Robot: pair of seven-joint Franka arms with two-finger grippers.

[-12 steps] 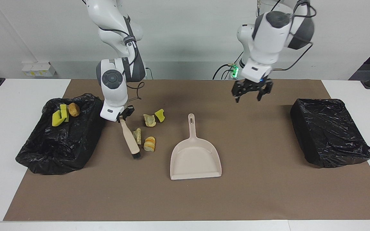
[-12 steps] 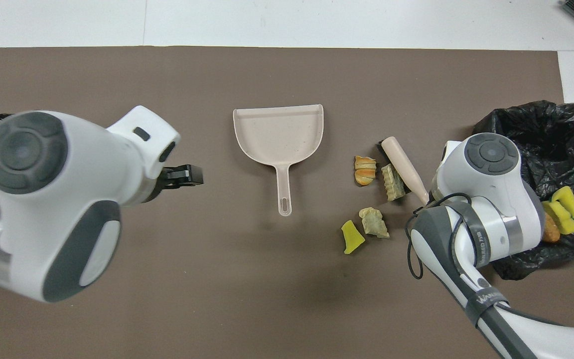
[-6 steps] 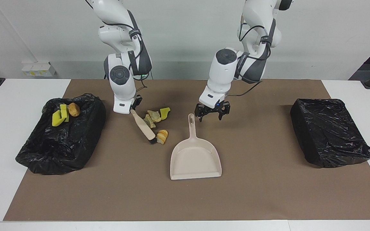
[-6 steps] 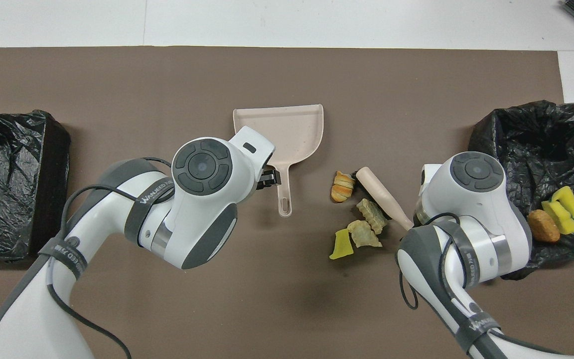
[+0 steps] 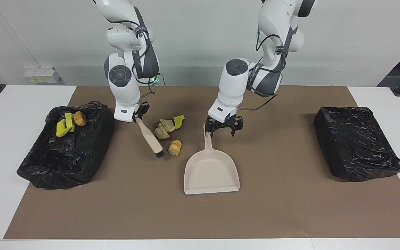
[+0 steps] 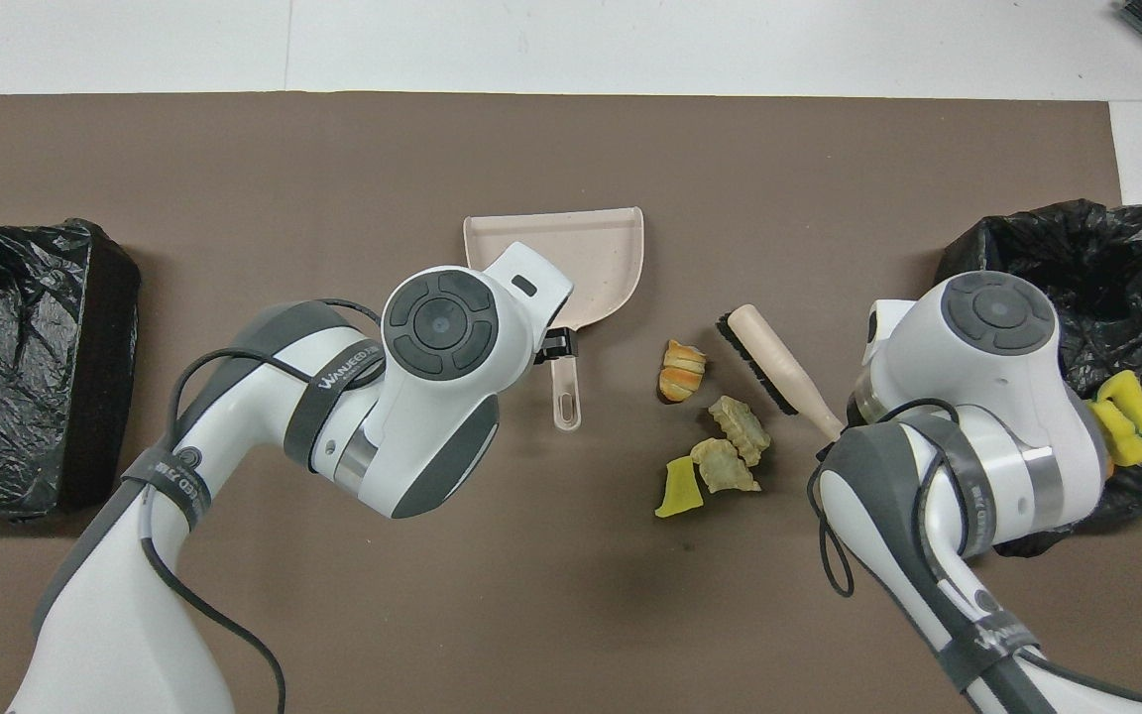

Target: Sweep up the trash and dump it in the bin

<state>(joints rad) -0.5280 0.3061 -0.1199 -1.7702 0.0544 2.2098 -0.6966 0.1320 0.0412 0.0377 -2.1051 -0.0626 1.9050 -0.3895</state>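
Observation:
My right gripper (image 5: 138, 117) is shut on the handle of the beige brush (image 5: 150, 138), whose black bristles are just off the mat beside the trash. Loose trash lies between brush and dustpan: an orange-streaked chunk (image 5: 175, 148), two tan chunks (image 5: 161, 132) and a yellow piece (image 5: 179, 120). The beige dustpan (image 5: 211, 172) lies flat, handle toward the robots. My left gripper (image 5: 221, 131) hangs open well above the handle, near where it meets the pan. The bin (image 5: 64, 156) at the right arm's end holds yellow sponges (image 5: 64, 125) and a brown chunk (image 5: 80, 118).
A second black-lined bin (image 5: 356, 142) stands at the left arm's end of the brown mat (image 5: 290, 208). In the overhead view the brush (image 6: 774, 362) lies between the loose trash (image 6: 682, 372) and the filled bin (image 6: 1077, 258); the right wrist covers its gripper.
My left gripper came down from high over the mat to well above the dustpan's handle. The right gripper swept the brush toward the dustpan, bunching the scraps closer, then drew the bristles slightly off them.

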